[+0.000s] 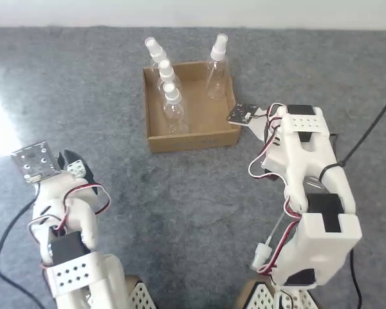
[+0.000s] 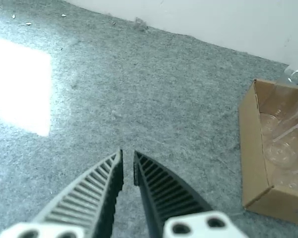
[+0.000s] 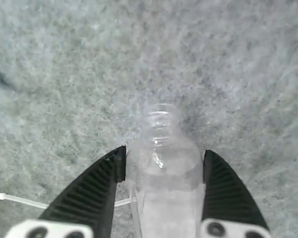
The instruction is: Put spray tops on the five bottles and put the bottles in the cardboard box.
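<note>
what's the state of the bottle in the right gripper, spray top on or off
Off: the bottle held in the right gripper shows a bare threaded neck and an open mouth.

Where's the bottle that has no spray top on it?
The topless bottle sits clamped between the right gripper's jaws in the right wrist view, over grey carpet, on the arm right of the cardboard box.

Robotics lab bench — grey felt tabletop (image 1: pixel 180 212), bare white wall (image 2: pixel 228 25), left arm (image 1: pixel 67 222), right arm (image 1: pixel 312 187), exposed wiring.
</note>
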You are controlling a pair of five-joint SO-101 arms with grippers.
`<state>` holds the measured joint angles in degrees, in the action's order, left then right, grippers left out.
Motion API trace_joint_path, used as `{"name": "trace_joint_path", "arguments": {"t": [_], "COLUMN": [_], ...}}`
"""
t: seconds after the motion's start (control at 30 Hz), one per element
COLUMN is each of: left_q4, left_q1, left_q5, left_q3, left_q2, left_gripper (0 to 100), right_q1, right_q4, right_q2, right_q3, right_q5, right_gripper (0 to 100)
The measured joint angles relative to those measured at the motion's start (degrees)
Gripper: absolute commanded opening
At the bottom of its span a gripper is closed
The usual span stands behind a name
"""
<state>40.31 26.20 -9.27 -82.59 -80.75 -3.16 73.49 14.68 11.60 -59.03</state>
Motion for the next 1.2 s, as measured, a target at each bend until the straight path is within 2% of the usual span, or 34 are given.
{"name": "trace_joint_path", "arguments": {"t": [0.1, 0.3, 0.5, 0.67, 1.0, 1.2], "left_q4": [0.0, 0.0, 0.0, 0.0, 0.0, 0.0], "left_q1": [0.0, 0.0, 0.0, 0.0, 0.0, 0.0], "left_q5": [0.0, 0.0, 0.0, 0.0, 0.0, 0.0], "left_q3": [0.0, 0.0, 0.0, 0.0, 0.0, 0.0], "left_q2": [0.0, 0.0, 0.0, 0.0, 0.0, 0.0], "left_gripper": [4, 4, 4, 4, 4, 4], "right_q1": [0.0, 0.1, 0.1, 0.1, 0.1, 0.1], "right_q4": [0.0, 0.0, 0.0, 0.0, 1.1, 2.9], "right_q2": [0.0, 0.0, 0.0, 0.0, 0.0, 1.1], "right_q3": [0.0, -1.2, -1.5, -1.5, -1.5, -1.6], "right_q5": [0.3, 8.0, 9.6, 9.6, 5.2, 2.6], "right_gripper": [16.2, 16.2, 18.1, 29.1, 29.1, 21.7]}}
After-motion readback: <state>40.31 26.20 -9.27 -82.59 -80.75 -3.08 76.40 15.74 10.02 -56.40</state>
